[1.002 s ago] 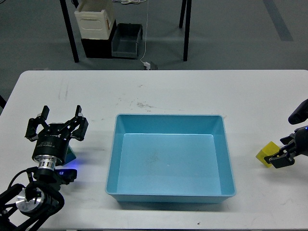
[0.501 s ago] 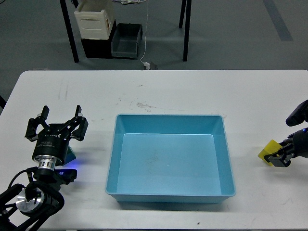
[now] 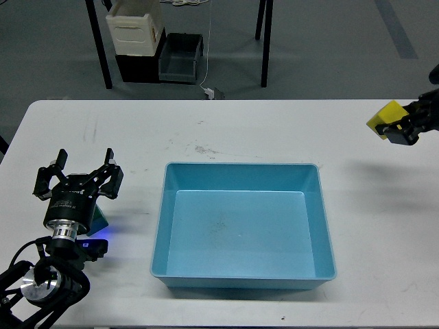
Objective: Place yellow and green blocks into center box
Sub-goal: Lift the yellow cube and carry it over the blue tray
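A light blue box (image 3: 243,277) sits empty at the middle of the white table. My right gripper (image 3: 400,130) is at the right edge, lifted well above the table, and is shut on a yellow block (image 3: 384,117). My left gripper (image 3: 77,171) is open at the left, its fingers spread. A green block (image 3: 100,218) lies on the table just under and behind it, mostly hidden by the gripper's body.
The white table (image 3: 226,130) spreads around the box. Beyond its far edge on the floor stand black table legs (image 3: 100,48), a cream bin (image 3: 135,27), a dark bin (image 3: 181,58) and a white cable.
My right gripper has lifted the yellow block off the table, moving up in the view. The left gripper has shifted only slightly.
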